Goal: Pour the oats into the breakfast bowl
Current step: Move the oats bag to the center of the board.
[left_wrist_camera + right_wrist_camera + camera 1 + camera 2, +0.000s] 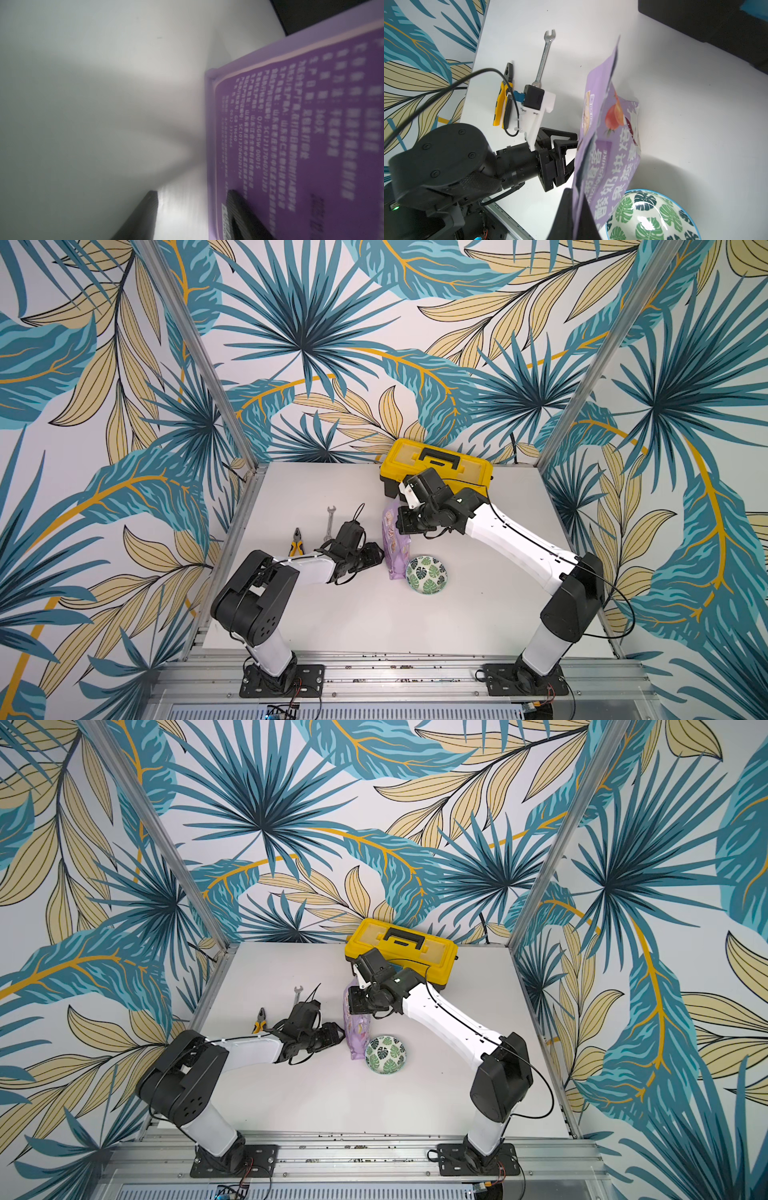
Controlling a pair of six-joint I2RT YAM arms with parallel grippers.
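Two grippers meet the oats pouch (392,549) beside the leaf-print bowl (427,575).
Right gripper (576,199) clamps its top edge, left gripper (571,155) jaws apart; a slipping pinch would spill oats.

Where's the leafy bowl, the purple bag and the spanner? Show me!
leafy bowl (427,575): in a top view, on its patterned inside.
purple bag (395,561): in a top view, on its lower front.
spanner (330,524): in a top view, on its shaft.
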